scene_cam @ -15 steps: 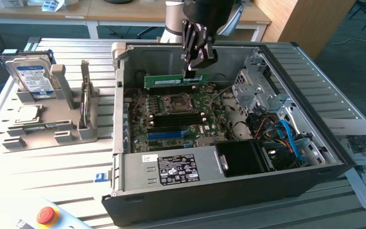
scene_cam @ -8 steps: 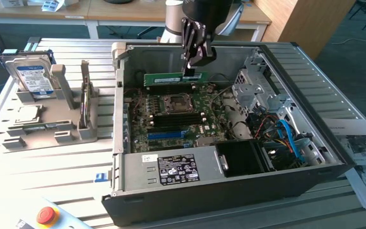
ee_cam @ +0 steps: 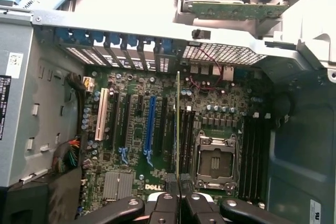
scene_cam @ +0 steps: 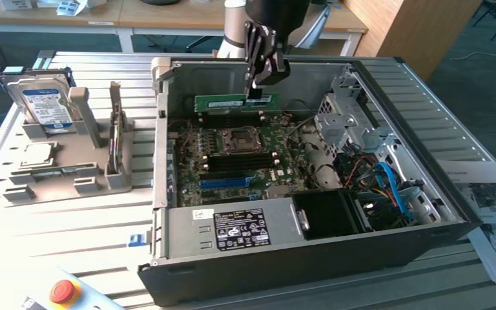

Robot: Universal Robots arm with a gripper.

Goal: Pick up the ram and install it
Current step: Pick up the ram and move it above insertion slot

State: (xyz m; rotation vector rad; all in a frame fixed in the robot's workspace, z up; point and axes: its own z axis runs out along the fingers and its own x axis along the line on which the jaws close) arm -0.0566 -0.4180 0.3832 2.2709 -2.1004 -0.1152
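Gripper (scene_cam: 256,92) is hanging above the open case (scene_cam: 299,265), pinching the ram (scene_cam: 227,103) narrowly by its top edge, near the end toward the exterior view's right. Ram is standing on edge, long side level, well above the dark memory slots (scene_cam: 230,120) between the CPU socket (scene_cam: 239,139) and the blue slot; its lower edge is not touching a slot. In the wrist view the ram (ee_cam: 178,124) is showing edge-on as a thin line running out from the fingertips (ee_cam: 170,188), lying along the slots just beside the socket, with the motherboard (ee_cam: 131,145) underneath. Power supply (scene_cam: 230,229) is sitting at the case's near side. On the tabletop (scene_cam: 50,239) at the exterior view's left, a grey holder (scene_cam: 59,184) is carrying a hard drive (scene_cam: 46,103) standing upright, a second stick (scene_cam: 115,123) upright on edge, and a square silver chip (scene_cam: 37,155) lying flat. Red button (scene_cam: 62,292) is sitting at the near edge, papers (scene_cam: 489,206) at the exterior view's right.
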